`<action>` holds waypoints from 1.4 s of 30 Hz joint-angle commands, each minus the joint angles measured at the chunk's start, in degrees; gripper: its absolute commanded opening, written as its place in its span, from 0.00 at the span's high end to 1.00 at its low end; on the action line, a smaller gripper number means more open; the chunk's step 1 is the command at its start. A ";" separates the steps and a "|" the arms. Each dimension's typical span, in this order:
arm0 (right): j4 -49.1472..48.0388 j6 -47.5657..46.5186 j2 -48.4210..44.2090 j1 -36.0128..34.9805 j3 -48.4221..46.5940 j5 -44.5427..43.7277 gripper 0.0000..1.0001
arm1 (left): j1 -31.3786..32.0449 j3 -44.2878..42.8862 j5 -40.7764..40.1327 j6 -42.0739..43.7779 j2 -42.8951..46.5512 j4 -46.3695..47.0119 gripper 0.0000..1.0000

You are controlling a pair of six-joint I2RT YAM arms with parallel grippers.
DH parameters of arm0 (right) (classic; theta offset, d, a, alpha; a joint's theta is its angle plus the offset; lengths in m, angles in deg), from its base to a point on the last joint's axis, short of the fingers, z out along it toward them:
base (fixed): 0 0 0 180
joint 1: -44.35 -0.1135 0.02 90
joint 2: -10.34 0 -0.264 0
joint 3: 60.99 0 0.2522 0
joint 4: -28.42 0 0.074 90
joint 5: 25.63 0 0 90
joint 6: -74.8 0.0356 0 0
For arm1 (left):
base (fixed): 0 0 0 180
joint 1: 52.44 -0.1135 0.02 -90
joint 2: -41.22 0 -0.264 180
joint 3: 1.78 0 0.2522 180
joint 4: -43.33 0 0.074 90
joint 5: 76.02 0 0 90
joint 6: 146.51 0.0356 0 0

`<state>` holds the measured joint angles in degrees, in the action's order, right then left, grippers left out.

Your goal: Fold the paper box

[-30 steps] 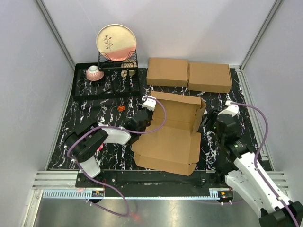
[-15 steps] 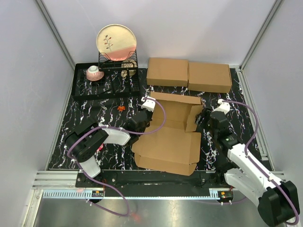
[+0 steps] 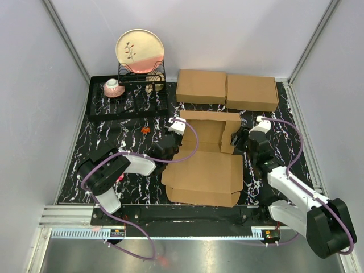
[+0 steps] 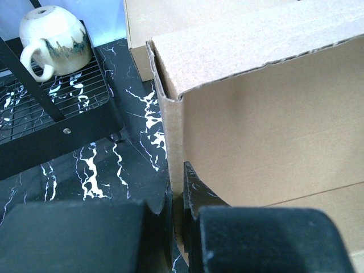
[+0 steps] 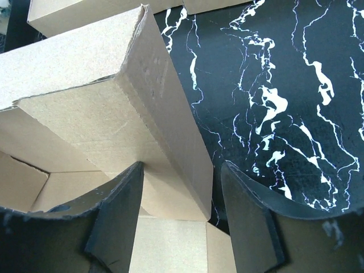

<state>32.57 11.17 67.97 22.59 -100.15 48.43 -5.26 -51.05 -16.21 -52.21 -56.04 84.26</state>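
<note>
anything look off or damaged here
A small orange scrap lies loose on the table, left of the paper box. The box's raised flap has a ragged top edge in the left wrist view. Nothing else stands out.

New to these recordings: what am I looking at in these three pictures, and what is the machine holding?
Two robot arms sit at a black marbled table. The wide picture looks down from above; the other two come from cameras on each wrist. In the middle lies the paper box, half folded. The left hand pinches its left wall; the right hand straddles its right wall, open. Behind lie two flat boxes, a dish rack holding a plate, and a cup in it.
</note>
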 commanded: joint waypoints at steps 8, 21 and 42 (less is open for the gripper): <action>-8.76 -1.15 -1.90 -0.21 0.27 0.38 0.30 | 0.55 0.26 3.12 2.65 2.51 2.34 1.00; -13.24 -3.08 8.72 -0.21 -1.40 4.43 0.29 | 0.55 0.70 6.99 2.21 3.30 2.52 1.00; -12.37 -5.98 9.53 -0.21 0.71 -0.31 0.42 | -2.00 -2.37 11.81 -2.62 5.84 -2.48 1.00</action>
<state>18.43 6.04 78.42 22.55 -100.35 51.57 -6.39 -51.22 -14.14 -52.28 -54.38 82.64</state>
